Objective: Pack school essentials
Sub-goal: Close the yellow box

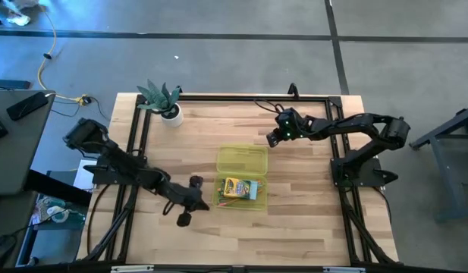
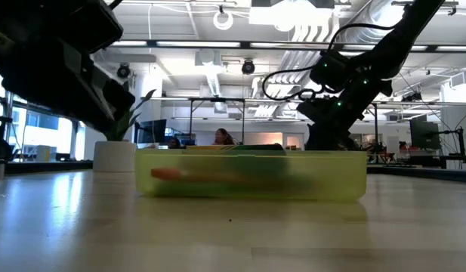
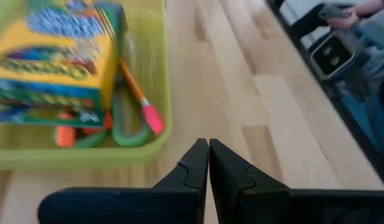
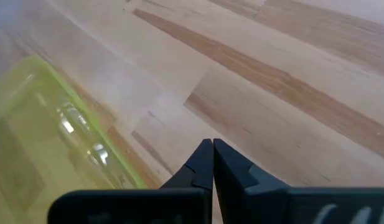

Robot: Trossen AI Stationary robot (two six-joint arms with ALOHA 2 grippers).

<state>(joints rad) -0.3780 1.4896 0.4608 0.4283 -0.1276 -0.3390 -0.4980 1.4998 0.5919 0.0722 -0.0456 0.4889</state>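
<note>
— Table (image 1: pixel 309 227) first, near edge: what have we got closest to us?

— Left gripper (image 1: pixel 190 199), low over the wood just beside the open case's (image 1: pixel 242 160) filled half; in the left wrist view its fingers (image 3: pixel 195 168) are pressed together with nothing between them; it sits just short of the case wall.

— And the school things?

— All lying in that nearer half of the case; crayon box (image 1: pixel 240 187) flat on top, yellow and green, filling about a third of the tray; from the left wrist you see an orange pencil (image 3: pixel 137 93) with a pink end slanting out from under the box; a green scissor handle (image 3: pixel 126 127) loops beside it at the tray's corner; something orange-red (image 3: pixel 64 135) next to that, too blurred to name.

— From table height?

— Case wall is a see-through yellow-green band across the middle; an orange streak shows through at one end; the rest is a smear.

— Further back?

— Lid half of the case lies flat and open beyond the filled half; then the right gripper (image 1: pixel 274 137), raised above the table just past the lid's far corner; right wrist view shows its fingers (image 4: pixel 203 163) closed on nothing, bare planks beneath, lid edge to one side.

— And the back corner?

— Small plant (image 1: pixel 164 98) in a white pot, standing upright, well apart from both arms; people are visible in the room behind.
</note>
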